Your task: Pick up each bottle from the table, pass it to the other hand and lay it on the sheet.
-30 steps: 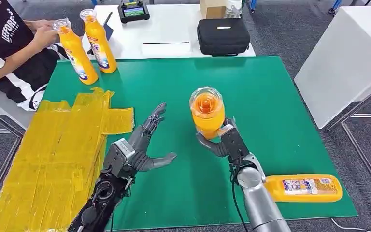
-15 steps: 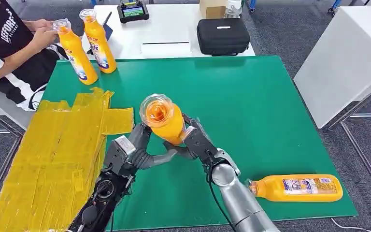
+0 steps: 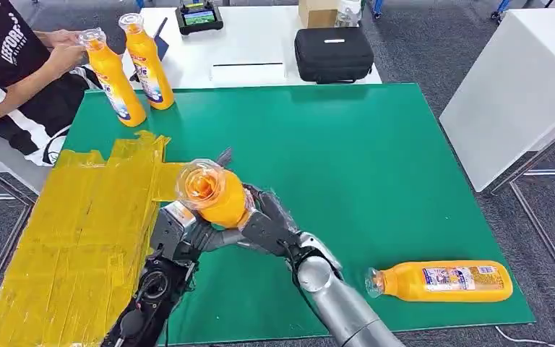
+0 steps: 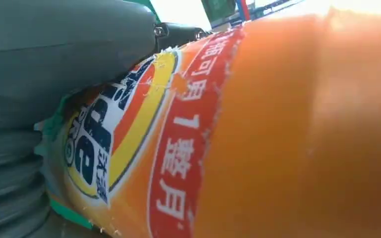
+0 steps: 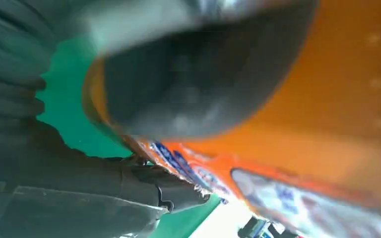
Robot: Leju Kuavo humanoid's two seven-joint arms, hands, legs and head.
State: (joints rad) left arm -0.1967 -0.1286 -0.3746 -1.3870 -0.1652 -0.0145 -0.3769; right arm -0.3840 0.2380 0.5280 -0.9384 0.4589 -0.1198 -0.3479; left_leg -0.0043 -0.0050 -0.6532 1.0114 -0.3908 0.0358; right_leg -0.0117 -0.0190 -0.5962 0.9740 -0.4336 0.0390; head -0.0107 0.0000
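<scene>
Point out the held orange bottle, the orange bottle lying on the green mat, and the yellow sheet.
Held orange plastic bottle (image 3: 220,199), head view, shoulder.
Lying orange plastic bottle (image 3: 444,281), head view, label.
Yellow plastic sheet (image 3: 79,238), head view, middle.

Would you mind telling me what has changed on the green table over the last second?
The right hand has carried the upright orange bottle leftward across the green table to the left hand, which was open and now touches it, so both hands are on it. The lying bottle, the two standing bottles and the yellow sheet stayed put.
</scene>
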